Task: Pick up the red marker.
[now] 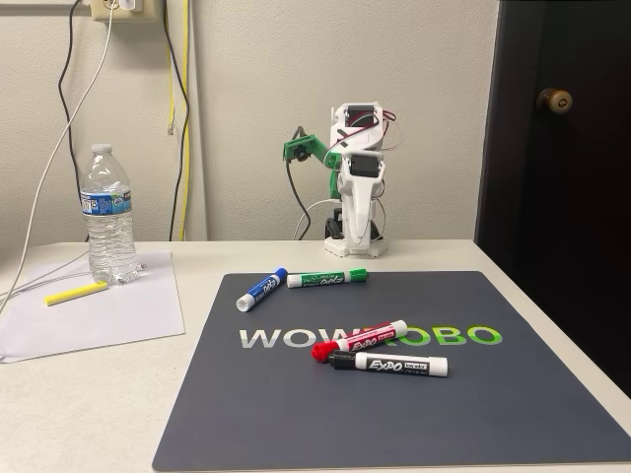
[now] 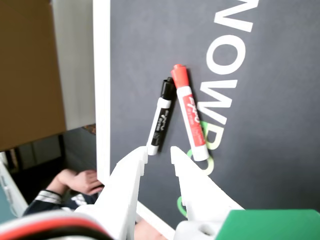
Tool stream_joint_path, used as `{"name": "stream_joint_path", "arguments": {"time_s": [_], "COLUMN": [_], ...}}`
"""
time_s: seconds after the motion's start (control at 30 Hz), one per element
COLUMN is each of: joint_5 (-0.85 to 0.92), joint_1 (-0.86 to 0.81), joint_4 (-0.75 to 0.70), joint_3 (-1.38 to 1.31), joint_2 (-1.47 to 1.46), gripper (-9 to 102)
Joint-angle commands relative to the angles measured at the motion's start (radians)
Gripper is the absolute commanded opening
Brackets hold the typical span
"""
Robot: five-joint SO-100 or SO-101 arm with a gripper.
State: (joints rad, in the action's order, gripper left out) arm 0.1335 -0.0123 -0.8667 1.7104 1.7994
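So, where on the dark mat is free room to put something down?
The mat's near strip, below the black marker, is bare. So is its far right corner beyond the green marker. The middle is crowded: red marker, black marker.

Four dry-erase markers on the dark mat: one red marker [image 1: 361,339], one black-capped Expo marker [image 1: 390,365] at its 5 o'clock, one green-capped marker [image 1: 327,279] and one blue-capped marker [image 1: 261,289]. One water bottle [image 1: 108,214], one yellow highlighter [image 1: 76,294], one sheet of paper [image 1: 118,310].
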Motion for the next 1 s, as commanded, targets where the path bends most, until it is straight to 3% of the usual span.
{"name": "stream_joint_path", "arguments": {"time_s": [0.0,0.1,0.3,0.47,0.6,0.8,0.97], "joint_5": [0.074,0.187,0.336,0.368,0.423,0.453,0.462], "joint_1": [0.005,0.021,0.055,0.060,0.063,0.063,0.057], "joint_4": [0.020,-0.029,-0.336,-0.692,-0.884,-0.876,-0.865], "joint_3": [-0.021,-0.104,-0.557,-1.143,-1.621,-1.677,-1.727], "joint_2": [-0.020,-0.127,-0.499,-0.851,-1.141,-1.213,-1.287], "gripper": [11,11,11,10,7,6,15]}}
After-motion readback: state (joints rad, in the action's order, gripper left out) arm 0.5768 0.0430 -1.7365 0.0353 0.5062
